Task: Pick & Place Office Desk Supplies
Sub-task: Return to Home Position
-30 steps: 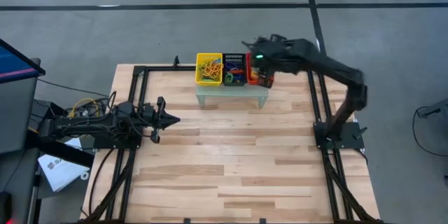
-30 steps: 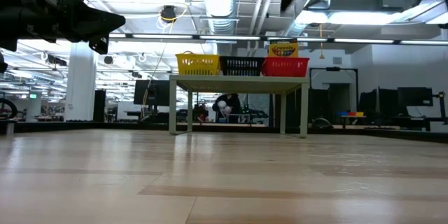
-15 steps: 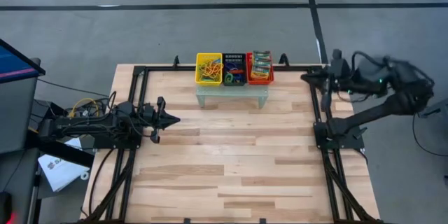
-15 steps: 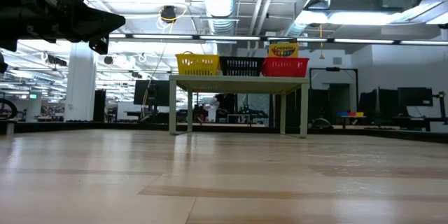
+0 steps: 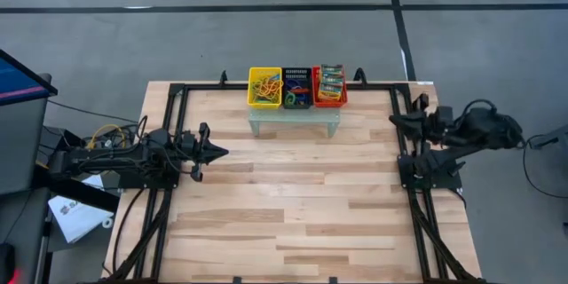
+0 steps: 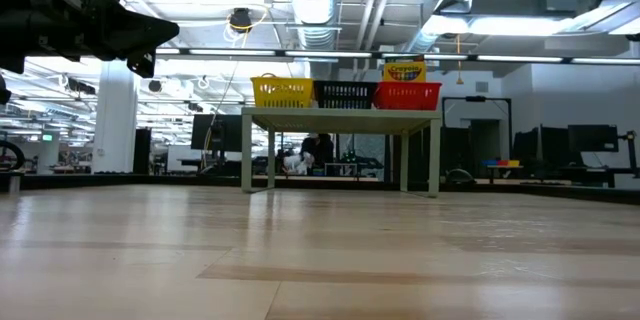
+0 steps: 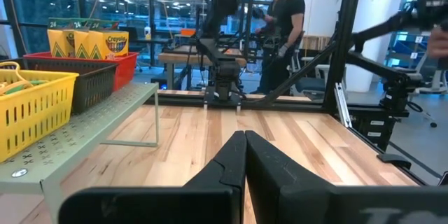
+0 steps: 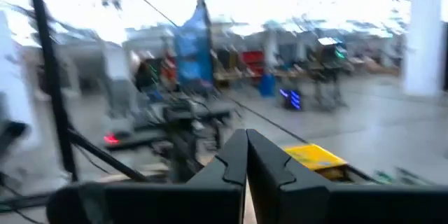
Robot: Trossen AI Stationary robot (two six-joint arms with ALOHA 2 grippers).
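Note:
Three mesh baskets stand in a row on a small pale-green stand (image 5: pixel 293 117) at the table's far middle. Rubber bands lie in the yellow basket (image 5: pixel 264 86) and the black basket (image 5: pixel 297 89). Yellow-and-green crayon boxes (image 5: pixel 331 80) stand upright in the red basket (image 7: pixel 122 65); three boxes show above its rim. My left gripper (image 5: pixel 224 151) is shut, level, at the table's left, pointing toward the right side. My right gripper (image 5: pixel 393 121) is shut by the right edge, folded back over its base, with nothing between its fingers (image 8: pixel 246 134).
Black frame rails (image 5: pixel 404 151) run along the table's left and right sides. The wooden top (image 5: pixel 293 195) between the arms and in front of the stand lies bare. People stand in the room beyond the table (image 7: pixel 287 21).
My right gripper has drawn away from above the red basket toward the table's right edge, risen a little and folded back over its base, tipping from pointing down to near level. The crayon boxes stay in the red basket.

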